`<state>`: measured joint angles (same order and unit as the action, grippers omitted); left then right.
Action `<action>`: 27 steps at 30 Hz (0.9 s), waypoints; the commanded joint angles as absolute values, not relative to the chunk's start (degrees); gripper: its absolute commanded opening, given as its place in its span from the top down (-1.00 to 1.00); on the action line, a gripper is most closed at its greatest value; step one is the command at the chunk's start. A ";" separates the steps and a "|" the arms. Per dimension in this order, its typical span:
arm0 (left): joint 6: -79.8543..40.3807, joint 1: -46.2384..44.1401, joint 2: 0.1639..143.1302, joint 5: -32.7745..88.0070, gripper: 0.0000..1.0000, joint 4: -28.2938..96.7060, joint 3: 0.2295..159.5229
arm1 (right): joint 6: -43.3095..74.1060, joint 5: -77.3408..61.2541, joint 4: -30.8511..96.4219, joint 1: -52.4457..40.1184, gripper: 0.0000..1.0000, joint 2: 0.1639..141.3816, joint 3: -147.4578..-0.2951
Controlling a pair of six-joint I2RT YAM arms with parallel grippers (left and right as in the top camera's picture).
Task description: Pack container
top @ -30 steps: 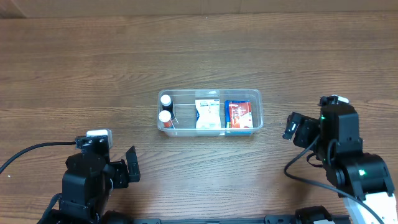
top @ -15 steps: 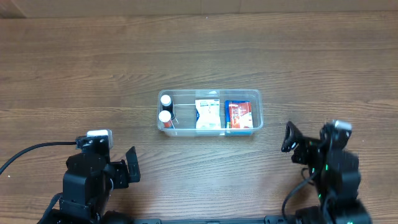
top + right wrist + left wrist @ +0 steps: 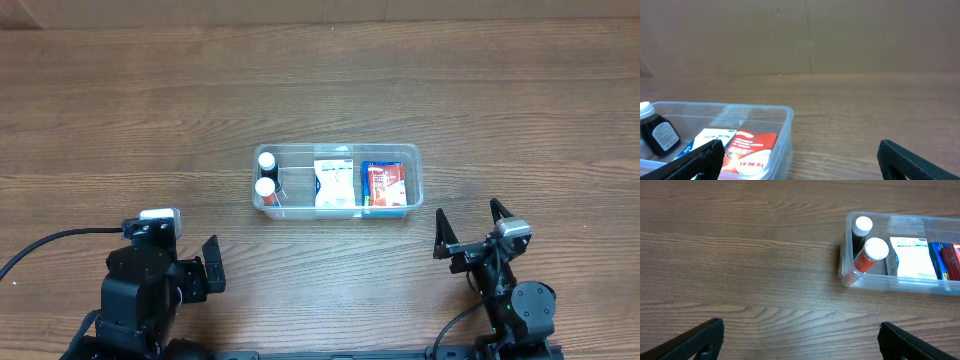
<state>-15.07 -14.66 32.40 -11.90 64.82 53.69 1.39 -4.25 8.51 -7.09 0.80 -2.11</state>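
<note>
Packing station seen from above and from both wrists. The clear, rectangular plastic container (image 3: 340, 148) with rounded corners and a rim lies lengthwise at the middle of the brown wood-grain table (image 3: 150, 110). At the container's left end stand a dark bottle (image 3: 858, 240) with a white cap and, just beside it, an orange bottle (image 3: 867, 260) with a white cap that leans slightly. A white paper packet (image 3: 333, 183) lies at the container's centre, and a blue-and-red box (image 3: 384, 185) fills its right end. The left claw (image 3: 800, 327) hangs off the container's near left corner, well apart from it, with its fingers spread wide and nothing between them. The right claw (image 3: 467, 220) sits near the container's near right corner, likewise spread and empty. No loose item shows on the table around the container, so the packing is judged complete or nearly so, and the step in hand is judged to be holding both arms clear. To do this well, each claw should keep to the near side of the container and away from its rim, because a light tub of this kind would likely slide at a touch. The leaning orange bottle deserves a check that it is steady against its neighbour.
</note>
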 commanded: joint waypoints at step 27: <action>-13.82 -11.57 31.62 -13.32 -1.00 64.53 52.77 | -1.10 -6.11 7.92 -6.68 -1.00 0.16 -2.11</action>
<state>-15.03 -14.59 32.40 -12.01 64.90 53.69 -0.71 -5.76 8.43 -7.05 0.80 -2.11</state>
